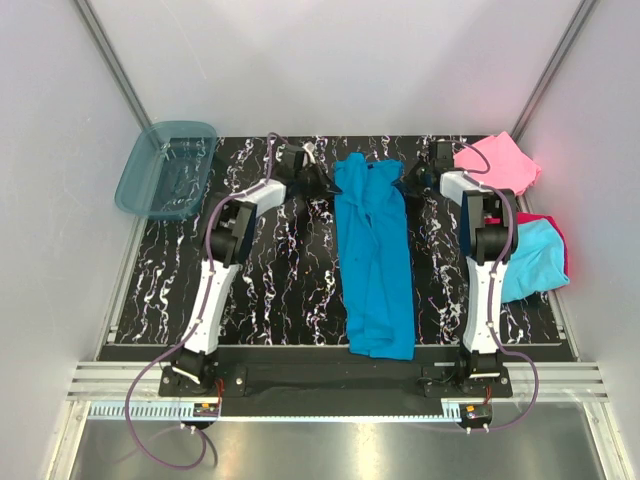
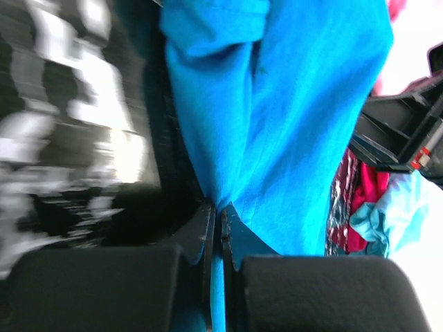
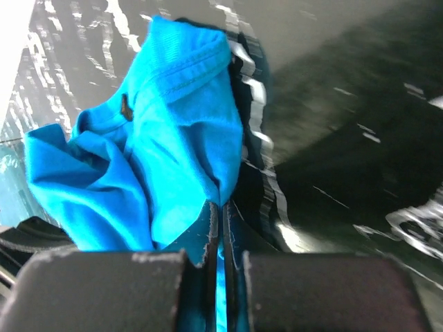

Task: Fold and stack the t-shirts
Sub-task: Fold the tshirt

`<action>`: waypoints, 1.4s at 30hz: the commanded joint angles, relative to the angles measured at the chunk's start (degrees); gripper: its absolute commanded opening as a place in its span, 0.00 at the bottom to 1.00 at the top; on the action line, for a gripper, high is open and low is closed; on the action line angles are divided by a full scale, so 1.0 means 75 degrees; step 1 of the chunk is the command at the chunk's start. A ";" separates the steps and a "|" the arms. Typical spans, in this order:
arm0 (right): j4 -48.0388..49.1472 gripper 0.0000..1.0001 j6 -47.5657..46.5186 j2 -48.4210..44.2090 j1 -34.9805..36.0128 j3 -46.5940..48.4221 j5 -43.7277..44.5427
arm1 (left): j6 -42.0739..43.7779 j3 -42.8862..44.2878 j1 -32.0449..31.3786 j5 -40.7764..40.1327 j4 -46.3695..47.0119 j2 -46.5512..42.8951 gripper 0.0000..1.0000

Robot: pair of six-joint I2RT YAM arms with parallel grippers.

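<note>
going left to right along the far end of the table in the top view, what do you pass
blue plastic tub → left gripper → teal-blue t-shirt → right gripper → pink t-shirt

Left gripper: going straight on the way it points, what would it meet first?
The left gripper is shut on the teal shirt, so that cloth comes first. Past it, probably the right gripper gripping the opposite edge, though depth is unclear.
</note>
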 commanded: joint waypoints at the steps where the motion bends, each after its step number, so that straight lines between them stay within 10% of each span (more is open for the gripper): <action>1: 0.0026 0.00 -0.0135 0.0175 0.0182 0.0837 0.0091 | 0.0351 0.0844 0.0458 -0.0203 -0.0610 -0.0491 0.02; 14: 0.0811 0.00 0.0298 0.1686 0.0288 0.3438 -0.0132 | 0.0445 0.2500 0.1196 0.0043 -0.1209 0.0154 0.11; 20: 0.0647 0.00 0.0392 0.2214 0.0323 0.3897 -0.0108 | 0.0469 0.1868 0.1279 0.0114 -0.0905 0.0295 0.33; 28: 0.0705 0.55 0.0287 0.2250 0.0381 0.3827 -0.0226 | 0.0446 0.1282 0.1290 0.0044 -0.0694 -0.0009 0.46; 42: 0.1105 0.62 0.0144 -0.2106 0.0452 0.0174 0.1425 | 0.0165 -0.2896 0.1185 -0.0495 0.0654 -0.3652 0.47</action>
